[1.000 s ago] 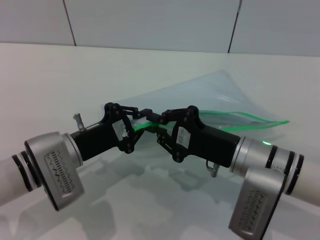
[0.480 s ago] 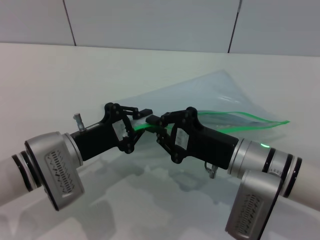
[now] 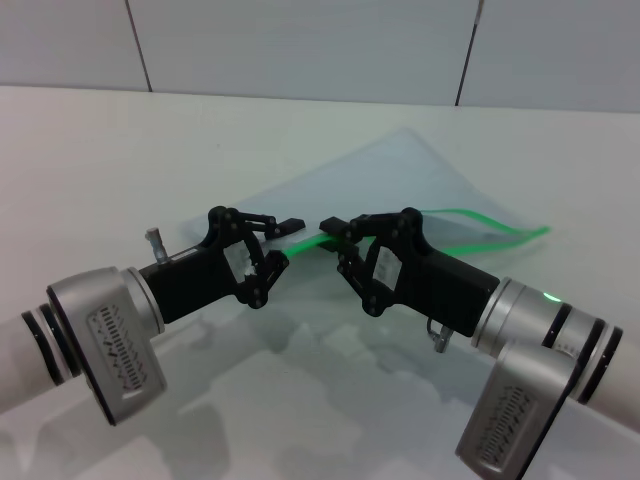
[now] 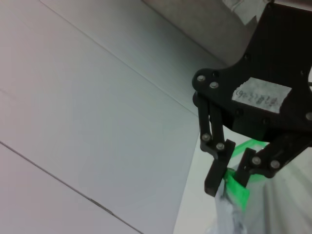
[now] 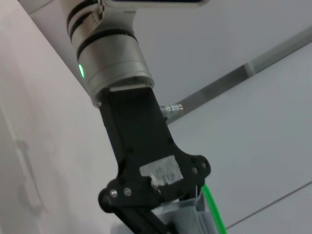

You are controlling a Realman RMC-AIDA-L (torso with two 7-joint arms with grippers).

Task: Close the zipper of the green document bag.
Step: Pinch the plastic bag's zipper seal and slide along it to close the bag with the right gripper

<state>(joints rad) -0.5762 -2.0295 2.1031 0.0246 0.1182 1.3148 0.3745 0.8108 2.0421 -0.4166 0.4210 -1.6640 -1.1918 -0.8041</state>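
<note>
The green document bag (image 3: 400, 175) is a pale translucent pouch held up off the table, sloping away behind both grippers. Its zipper (image 3: 305, 244) is a bright green strip that runs from the left gripper past the right one, then splits into two loose strands toward the far right corner. My left gripper (image 3: 283, 241) grips the near end of the bag's green edge. My right gripper (image 3: 340, 244) faces it a short way along the strip. In the left wrist view the right gripper (image 4: 231, 176) pinches the green zipper (image 4: 237, 187) between its fingers.
The white table (image 3: 100, 150) spreads to the left and behind the bag, up to a tiled wall (image 3: 300, 50). The right wrist view looks at the left arm's silver wrist (image 5: 109, 63), with the wall behind it.
My right gripper has slid to the right along the green strip, away from the left gripper. The two loose green strands at the far end have shifted upward. The left gripper has stayed put.
</note>
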